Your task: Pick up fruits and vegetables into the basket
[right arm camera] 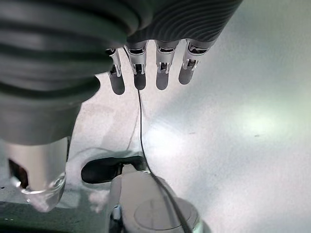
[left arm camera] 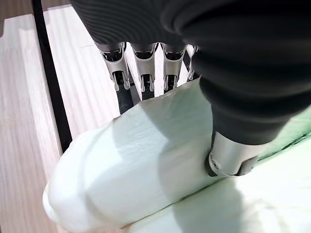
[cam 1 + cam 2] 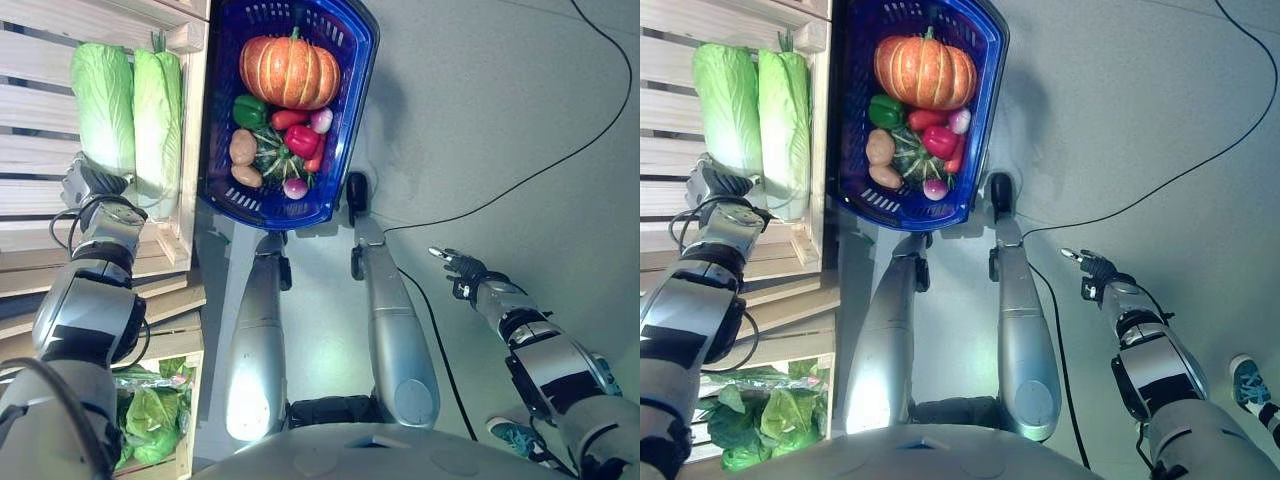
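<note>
Beside the blue basket [image 3: 345,150], the left hand [image 3: 88,183] wraps its fingers [image 2: 119,77] round a cabbage [image 3: 103,105]; the right hand [image 3: 462,266] hangs released.

A pale wooden crate [image 3: 30,150] of broad flat slats takes the upper left of the frame, its side wall [image 3: 192,150] standing upright along its right edge. Below it, at the lower left, sits a second wooden crate [image 3: 172,345] of the same light boards. Up close, the slats [image 2: 24,121] show fine grain and a dark gap between two boards. Plain grey floor [image 3: 500,120] covers the right half. At the lower right edge is what looks like a person's teal shoe [image 3: 1248,384].
</note>
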